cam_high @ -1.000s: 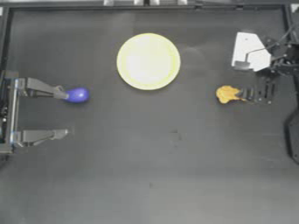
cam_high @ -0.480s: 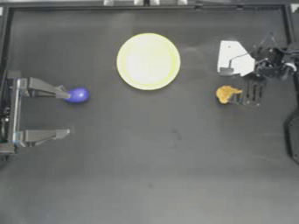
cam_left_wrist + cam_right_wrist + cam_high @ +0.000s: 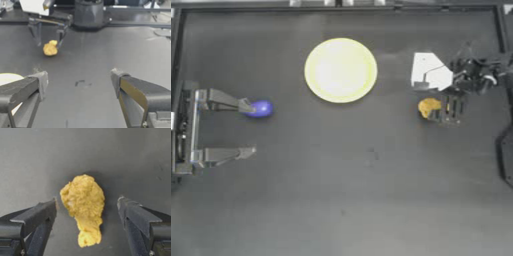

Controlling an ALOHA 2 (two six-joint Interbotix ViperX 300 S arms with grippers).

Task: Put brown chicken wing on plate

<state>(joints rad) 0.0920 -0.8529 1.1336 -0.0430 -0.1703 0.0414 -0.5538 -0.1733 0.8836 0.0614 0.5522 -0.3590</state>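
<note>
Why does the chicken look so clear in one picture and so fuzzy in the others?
In the right wrist view the chicken wing fills the middle between the open right gripper, so its lumps show, with a soft shadow beside it. In the top view it is a small blurry blob. In the left wrist view, past the open left gripper, it is tiny and soft.

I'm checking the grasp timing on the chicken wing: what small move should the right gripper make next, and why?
Probably lower a little and shut. The right gripper is open, its jaws either side of the brown chicken wing, which lies on the table between them, not yet gripped. The plate is empty and apart from it. The left gripper waits open at the left, by the blue ball.
</note>
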